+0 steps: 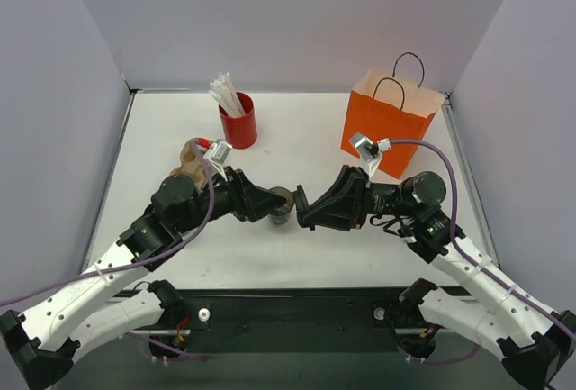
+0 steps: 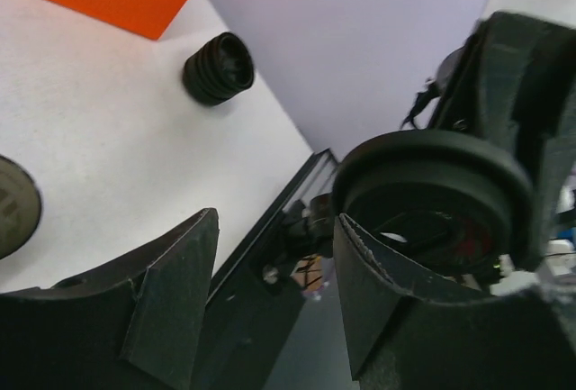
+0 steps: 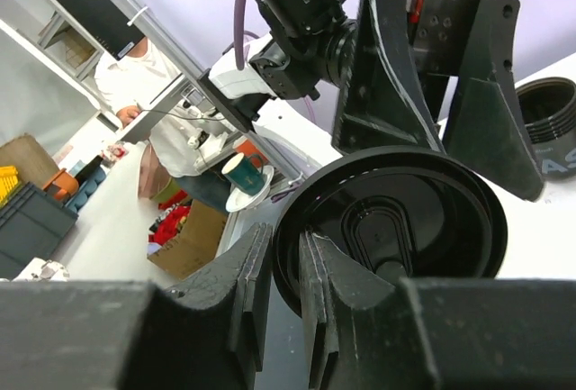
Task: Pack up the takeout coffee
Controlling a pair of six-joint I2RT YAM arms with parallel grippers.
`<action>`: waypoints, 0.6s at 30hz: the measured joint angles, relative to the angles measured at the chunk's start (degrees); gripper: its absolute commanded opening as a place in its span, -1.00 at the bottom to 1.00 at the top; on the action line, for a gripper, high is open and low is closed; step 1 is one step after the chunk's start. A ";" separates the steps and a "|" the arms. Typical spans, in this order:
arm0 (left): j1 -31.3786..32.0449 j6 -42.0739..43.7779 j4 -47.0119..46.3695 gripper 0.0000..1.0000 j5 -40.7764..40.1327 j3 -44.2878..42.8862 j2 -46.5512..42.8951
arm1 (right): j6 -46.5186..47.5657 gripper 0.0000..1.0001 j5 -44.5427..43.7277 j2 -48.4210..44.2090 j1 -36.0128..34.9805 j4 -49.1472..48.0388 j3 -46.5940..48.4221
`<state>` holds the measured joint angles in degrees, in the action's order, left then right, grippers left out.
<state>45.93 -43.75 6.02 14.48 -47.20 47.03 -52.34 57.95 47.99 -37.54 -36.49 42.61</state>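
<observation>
A small cup with a black threaded neck stands lidless at mid-table, between my two grippers. My left gripper [image 1: 268, 203] is at its left side; in the left wrist view [image 2: 274, 219] its jaws stand wide apart with nothing between them. My right gripper [image 1: 304, 210] is just right of the cup. In the right wrist view [image 3: 286, 232] it is shut on the rim of a round black lid [image 3: 396, 219], held on edge. The lid also shows in the left wrist view [image 2: 432, 183]. I can make out a green mug in the background.
An orange paper bag [image 1: 387, 120] with handles stands at the back right. A red cup of white sticks [image 1: 238, 120] stands at the back left. A brown cardboard thing [image 1: 189, 160] lies behind my left arm. A black ribbed round thing [image 2: 219, 68] lies near the bag.
</observation>
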 measured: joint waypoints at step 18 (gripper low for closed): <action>-0.04 -31.28 -22.60 0.25 1.14 14.19 -5.81 | 4.83 -0.64 -8.94 -0.02 -2.19 -6.88 -3.48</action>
<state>45.89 -75.02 -16.58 15.62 -33.01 41.21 -47.51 49.01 47.97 -39.72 -43.38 39.13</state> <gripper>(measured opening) 0.626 0.186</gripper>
